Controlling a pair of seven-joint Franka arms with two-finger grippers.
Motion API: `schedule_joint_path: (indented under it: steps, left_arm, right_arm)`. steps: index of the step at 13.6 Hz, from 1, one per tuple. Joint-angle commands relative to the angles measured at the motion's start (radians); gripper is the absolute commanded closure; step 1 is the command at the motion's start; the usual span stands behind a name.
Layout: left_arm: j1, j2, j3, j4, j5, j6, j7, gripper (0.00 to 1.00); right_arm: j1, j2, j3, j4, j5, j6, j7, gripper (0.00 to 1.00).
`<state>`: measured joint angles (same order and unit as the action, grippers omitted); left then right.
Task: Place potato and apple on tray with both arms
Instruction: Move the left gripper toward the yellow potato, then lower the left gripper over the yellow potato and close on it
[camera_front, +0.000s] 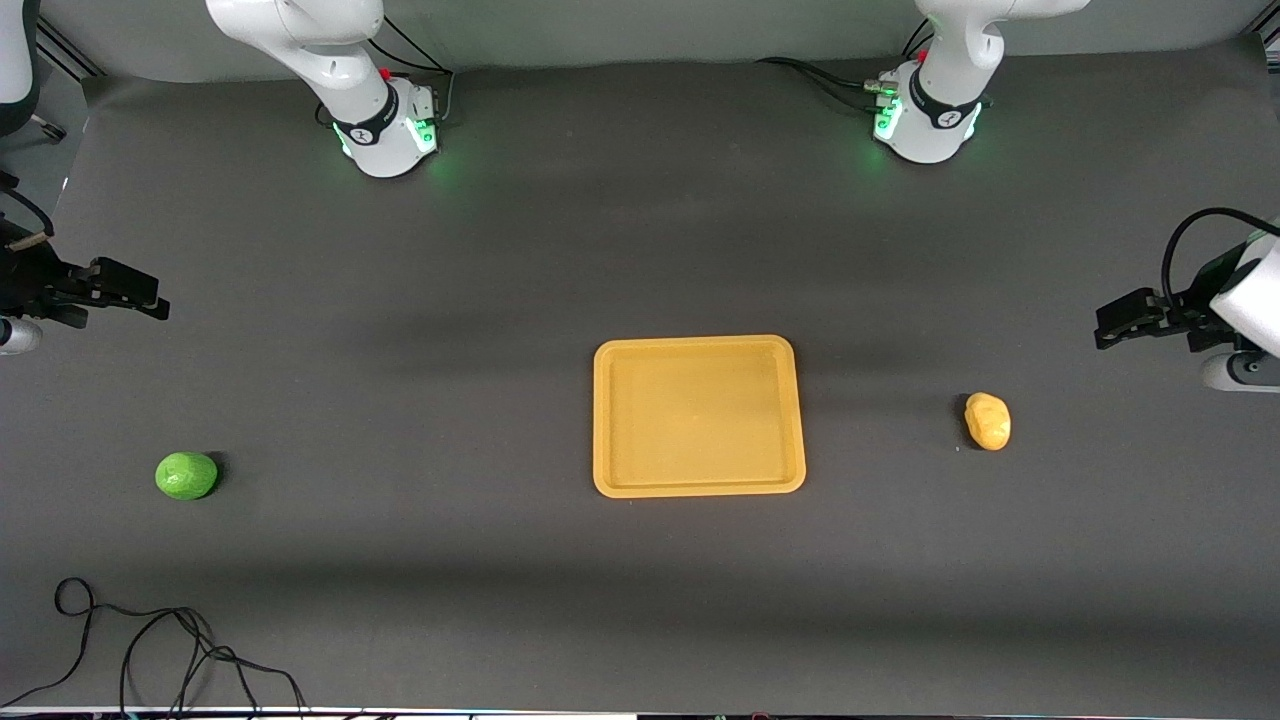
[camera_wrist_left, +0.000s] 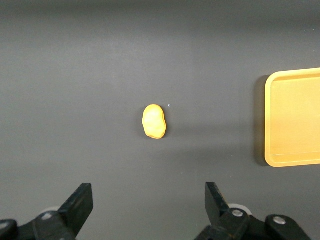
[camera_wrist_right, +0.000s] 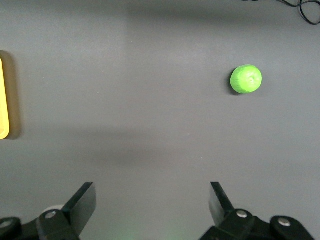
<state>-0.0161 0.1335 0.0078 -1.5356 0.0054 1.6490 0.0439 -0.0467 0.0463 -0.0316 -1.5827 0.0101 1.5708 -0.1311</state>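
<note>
The orange-yellow tray (camera_front: 698, 415) lies empty mid-table; it also shows in the left wrist view (camera_wrist_left: 295, 117) and at the edge of the right wrist view (camera_wrist_right: 3, 100). The yellow-tan potato (camera_front: 988, 421) (camera_wrist_left: 154, 121) lies on the mat between the tray and the left arm's end. The green apple (camera_front: 186, 475) (camera_wrist_right: 246, 79) lies toward the right arm's end. My left gripper (camera_front: 1103, 330) (camera_wrist_left: 149, 192) is open and empty, over bare mat at the left arm's end, apart from the potato. My right gripper (camera_front: 160, 302) (camera_wrist_right: 152, 192) is open and empty, over bare mat at the right arm's end, apart from the apple.
A loose black cable (camera_front: 150, 650) lies by the table edge nearest the front camera, at the right arm's end. The two arm bases (camera_front: 390, 130) (camera_front: 925, 120) stand along the edge farthest from the front camera. Dark mat covers the table.
</note>
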Motion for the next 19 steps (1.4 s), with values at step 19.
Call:
schedule_joint_path:
  steps: [19]
  left_arm:
    - [0.004, 0.362, 0.015, -0.48, 0.011, 0.792, -0.093, 0.37]
  right_arm:
    - [-0.009, 0.017, 0.001, -0.003, -0.022, 0.005, 0.016, 0.0]
